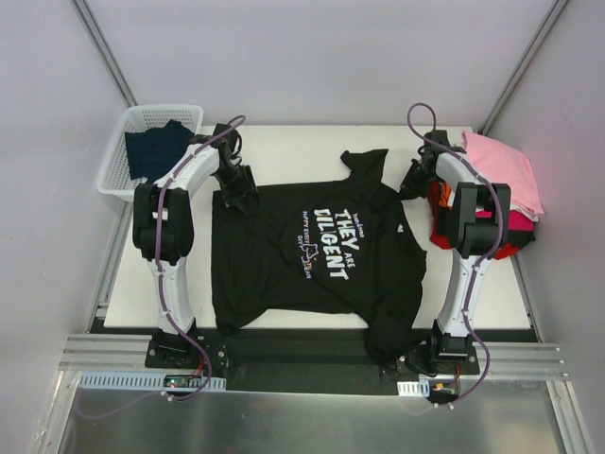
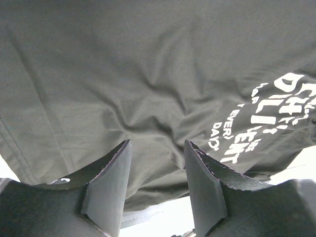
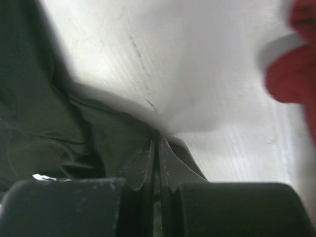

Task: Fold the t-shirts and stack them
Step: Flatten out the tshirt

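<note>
Far left, basket [image 1: 163, 111] holds tee [image 1: 156, 148]; left fingers [image 2: 106, 182] spread, right fingers [image 3: 140, 165] seemingly pinch shirt [image 1: 302, 255].

Wears white shells on black joint housings along both the left arm [image 1: 175, 284] and the right arm [image 1: 463, 279], trails a purple-grey cable [image 1: 168, 293] beside each, ends in matte black wedge-shaped fingers [image 2: 106, 187] with scuffed edges.

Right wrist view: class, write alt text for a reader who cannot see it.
The right fingers are shut, pinching an edge of the black t-shirt that lies on the white table. Blurred red cloth shows at the right edge.
</note>
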Robot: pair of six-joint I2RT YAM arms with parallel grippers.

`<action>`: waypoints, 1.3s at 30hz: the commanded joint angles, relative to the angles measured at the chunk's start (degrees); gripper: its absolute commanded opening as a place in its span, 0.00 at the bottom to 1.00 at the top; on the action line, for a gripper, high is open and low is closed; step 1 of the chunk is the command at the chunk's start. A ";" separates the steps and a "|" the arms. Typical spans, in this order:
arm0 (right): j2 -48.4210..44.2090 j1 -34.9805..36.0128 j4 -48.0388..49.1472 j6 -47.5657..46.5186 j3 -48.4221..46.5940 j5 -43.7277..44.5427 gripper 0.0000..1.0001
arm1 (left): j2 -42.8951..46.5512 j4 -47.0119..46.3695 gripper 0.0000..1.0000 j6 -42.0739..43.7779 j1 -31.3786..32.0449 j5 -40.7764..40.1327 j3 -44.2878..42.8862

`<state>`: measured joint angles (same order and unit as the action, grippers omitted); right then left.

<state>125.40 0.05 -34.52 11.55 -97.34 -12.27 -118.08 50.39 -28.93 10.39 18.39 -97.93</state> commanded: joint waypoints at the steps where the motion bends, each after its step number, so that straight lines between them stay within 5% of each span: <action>1: -6.40 -1.20 -1.42 0.31 -0.57 5.24 0.01 | 3.39 1.64 0.47 1.24 -0.02 -0.64 0.55; 24: -7.37 -2.25 -6.52 3.04 -1.27 19.49 0.01 | 3.56 1.73 0.49 1.42 0.07 0.15 1.78; 27: -5.53 -2.25 -6.96 1.81 -3.20 14.41 0.52 | 3.39 1.73 0.51 1.42 0.07 0.24 1.78; 28: -4.30 -2.25 -6.87 1.46 -4.34 12.73 0.95 | 3.30 1.73 0.53 1.42 0.07 0.24 1.34; 33: -6.92 -2.08 -3.01 2.77 -3.56 0.96 0.96 | 2.86 2.52 0.64 1.51 -0.72 -0.02 -3.75; 35: -8.86 -1.47 -3.27 3.48 -3.73 -0.64 0.87 | 2.60 2.61 0.72 1.33 -0.99 -0.02 -7.00; 39: -11.32 1.25 -10.10 2.52 -4.26 -2.32 0.51 | -1.34 1.99 0.82 -0.16 -0.81 3.56 -8.94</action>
<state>121.08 -1.21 -39.29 14.28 -99.53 -10.00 -117.47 51.88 -28.75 10.02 18.83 -103.94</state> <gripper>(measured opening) 0.630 0.761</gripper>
